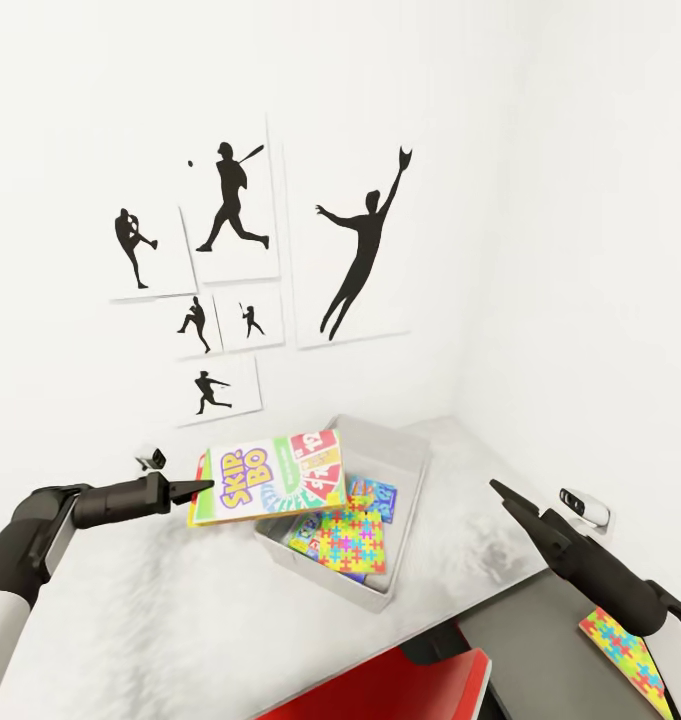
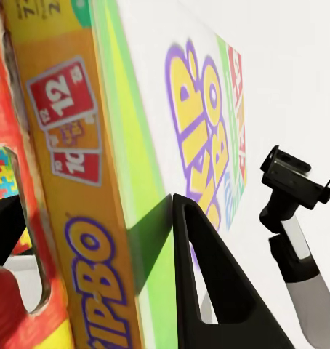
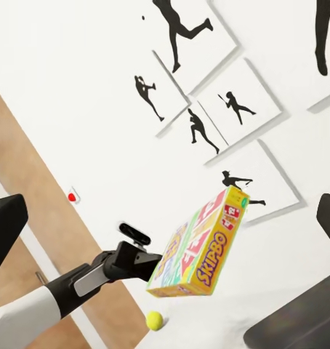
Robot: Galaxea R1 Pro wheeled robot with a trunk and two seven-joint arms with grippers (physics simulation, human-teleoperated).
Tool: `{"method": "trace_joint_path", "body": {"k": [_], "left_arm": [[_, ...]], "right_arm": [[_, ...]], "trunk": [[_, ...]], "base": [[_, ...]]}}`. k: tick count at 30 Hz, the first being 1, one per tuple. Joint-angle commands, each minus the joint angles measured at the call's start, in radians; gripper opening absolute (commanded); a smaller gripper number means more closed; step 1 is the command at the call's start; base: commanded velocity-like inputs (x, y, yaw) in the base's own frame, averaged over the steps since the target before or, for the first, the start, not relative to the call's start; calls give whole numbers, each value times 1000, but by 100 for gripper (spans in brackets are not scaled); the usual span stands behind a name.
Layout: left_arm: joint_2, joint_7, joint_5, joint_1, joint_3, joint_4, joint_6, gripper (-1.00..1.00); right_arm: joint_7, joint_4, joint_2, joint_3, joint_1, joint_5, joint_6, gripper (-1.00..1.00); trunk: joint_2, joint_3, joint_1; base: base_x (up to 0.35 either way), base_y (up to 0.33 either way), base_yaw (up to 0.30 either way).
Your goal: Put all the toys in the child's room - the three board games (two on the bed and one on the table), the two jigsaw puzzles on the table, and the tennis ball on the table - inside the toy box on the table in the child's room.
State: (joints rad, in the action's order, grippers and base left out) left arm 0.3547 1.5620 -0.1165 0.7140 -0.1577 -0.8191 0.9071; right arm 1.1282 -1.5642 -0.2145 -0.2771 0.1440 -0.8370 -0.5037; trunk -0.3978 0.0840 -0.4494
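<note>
A child's room in a home is showing here: black baseball-player silhouette pictures [image 1: 235, 270] are hanging in a cluster on the plain white wall. Bright game and puzzle boxes are lying in a light-grey toy box [image 1: 405, 470] on a pale speckled table [image 1: 160, 620], and a tennis ball [image 3: 155, 321] is sitting nearby.

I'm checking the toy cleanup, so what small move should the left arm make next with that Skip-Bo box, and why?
Probably carry it a little farther over the toy box, then lower and release. The left gripper holds the Skip-Bo box by its edge, in the air, only partly over the bin's near corner. A jigsaw puzzle already lies inside, with room beside it.
</note>
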Motion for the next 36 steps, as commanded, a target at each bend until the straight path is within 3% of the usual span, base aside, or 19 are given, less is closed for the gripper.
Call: {"method": "trace_joint_path", "body": {"k": [1,8,12,15,18,21,27,30,33,36], "left_arm": [[0,4,0,1,-3,0,10,-100],[-2,3,0,1,-16,0,18,-100],[-16,-10,2,4,-24,-1,64,-100],[-78,-67,6,10,-23,-4,104,-100],[-120,-140,5,22,-25,-12,117,-100],[-179,-218,4,51,-27,-24,124,-100],[-325,-405,2,72,-29,-44,127,-100],[-379,-481,1,74,-33,-65,125,-100],[-460,-610,0,73,-73,-127,124,-100],[-510,-692,-1,71,-118,-202,124,-100]], "right_arm": [[1,0,0,-1,1,-5,-9,100],[1,1,0,-3,0,-5,-9,100],[1,1,1,-4,1,-5,-8,100],[1,1,1,-5,1,-5,-7,100],[1,1,1,-13,0,-5,-7,100],[1,2,1,-24,0,-6,-8,100],[1,5,0,-49,0,-8,-9,100],[1,6,0,-54,0,-8,-9,100],[1,11,0,-57,1,-8,-9,100],[1,13,-1,-57,1,-8,-9,100]], "trunk": [[-2,2,-1],[-2,2,-1],[-2,2,-1],[-2,2,-1],[-2,2,-1],[-2,2,-1],[-2,2,-1],[-2,2,-1],[-2,2,-1],[-2,2,-1]], "base": [[1,-2,0],[0,0,0],[0,0,0],[0,0,0],[0,0,0],[0,0,0],[0,0,0],[0,0,0],[0,0,0],[0,0,0]]}}
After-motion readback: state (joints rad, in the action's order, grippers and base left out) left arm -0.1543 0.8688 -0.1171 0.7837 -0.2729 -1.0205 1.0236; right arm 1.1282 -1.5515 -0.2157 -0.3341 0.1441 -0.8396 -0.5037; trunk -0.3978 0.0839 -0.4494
